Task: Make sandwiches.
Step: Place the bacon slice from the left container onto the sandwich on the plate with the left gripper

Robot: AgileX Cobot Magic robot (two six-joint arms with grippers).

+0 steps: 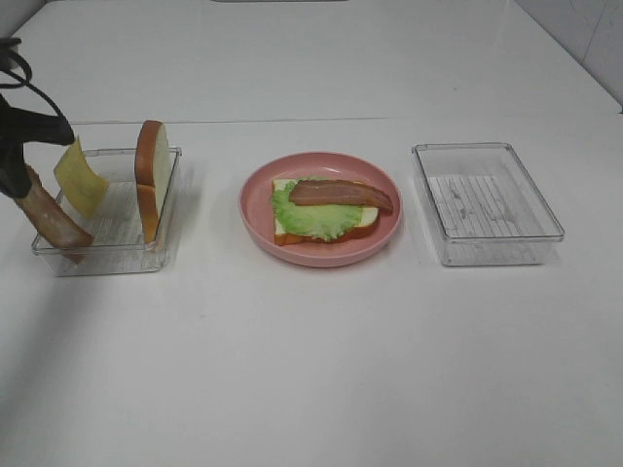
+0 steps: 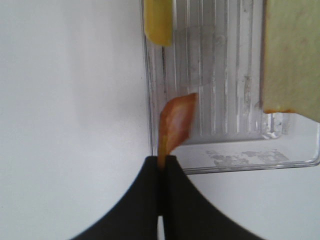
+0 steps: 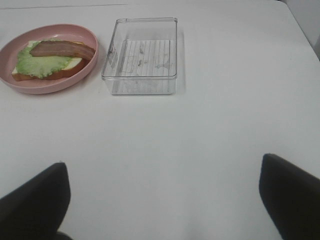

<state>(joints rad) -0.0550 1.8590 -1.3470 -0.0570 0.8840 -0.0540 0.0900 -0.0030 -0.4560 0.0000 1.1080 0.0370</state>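
My left gripper [image 2: 161,165] is shut on the top end of a reddish-brown bacon strip [image 2: 177,125]. That strip [image 1: 54,216] hangs slanted at the left end of the left clear tray [image 1: 165,229], with the gripper [image 1: 19,183] above it. In the same tray, a yellow cheese square [image 1: 80,177] leans and a bread slice [image 1: 149,180] stands on edge. The pink plate [image 1: 321,255] holds a bread slice [image 1: 365,222], a lettuce leaf [image 1: 307,218] and another bacon strip [image 1: 341,195], stacked. My right gripper [image 3: 165,200] is open over bare table, holding nothing.
An empty clear tray [image 1: 487,204] sits to the right of the plate, also seen in the right wrist view as tray [image 3: 142,55] beside plate [image 3: 50,85]. The white table extends in front of everything. The right arm does not show in the exterior high view.
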